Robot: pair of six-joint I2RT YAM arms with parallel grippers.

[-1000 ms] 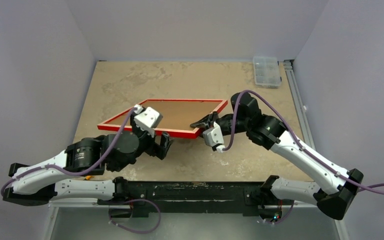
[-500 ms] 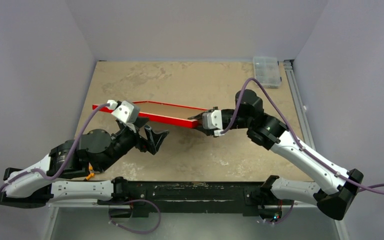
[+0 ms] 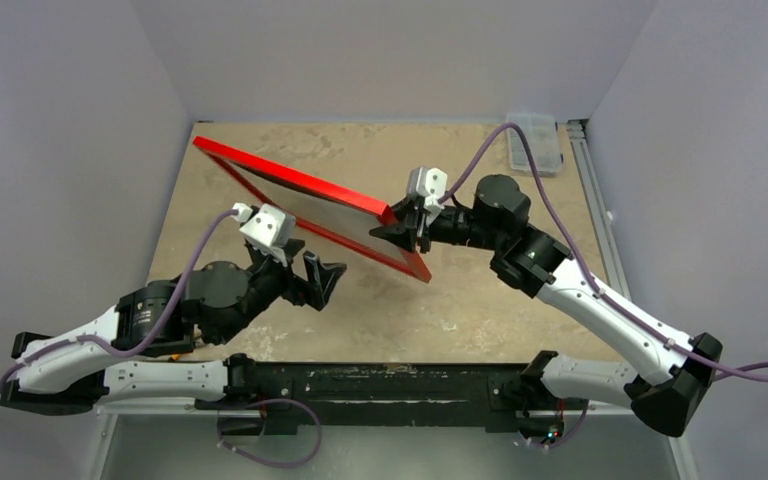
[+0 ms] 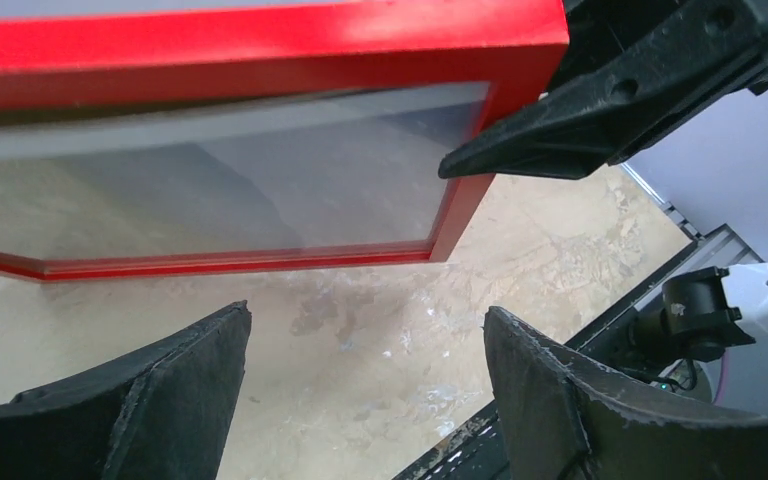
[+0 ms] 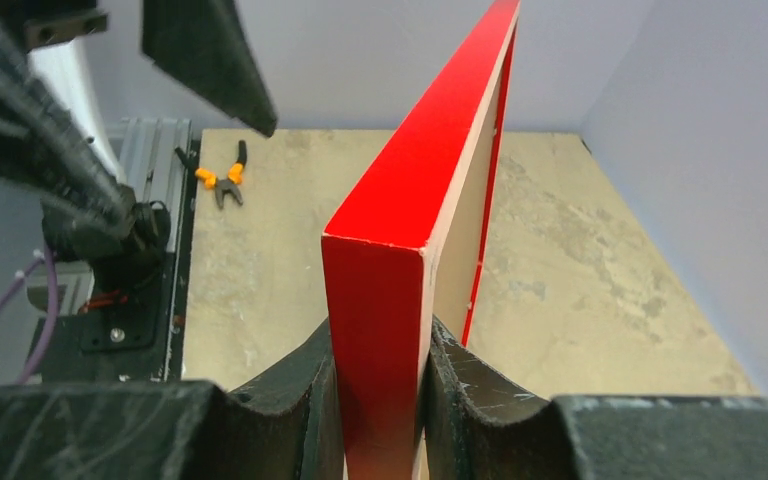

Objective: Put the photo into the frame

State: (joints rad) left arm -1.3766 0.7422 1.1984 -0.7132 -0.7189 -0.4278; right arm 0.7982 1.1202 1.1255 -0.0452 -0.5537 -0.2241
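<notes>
The frame (image 3: 295, 182), bright red with a clear pane, hangs steeply tilted above the table, its far corner high at the back left. My right gripper (image 3: 398, 228) is shut on its near right corner. In the right wrist view both pads of that gripper (image 5: 378, 345) press the red edge of the frame (image 5: 405, 190). My left gripper (image 3: 316, 276) stands open and empty just in front of the lower edge of the frame, apart from it. In the left wrist view this gripper (image 4: 365, 315) sits below the pane (image 4: 220, 170), in which the table and wall are mirrored. The photo is out of view.
A clear plastic box (image 3: 533, 143) sits at the back right corner beside a metal rail (image 3: 588, 175). Orange-handled pliers (image 5: 222, 178) lie near the arms' base bar. Grey walls close in on three sides of the tan table (image 3: 460, 300).
My right gripper has lifted and rolled the frame from nearly flat, brown back up, to steeply tilted with its red side showing. The left arm stayed about where it was, still open.
</notes>
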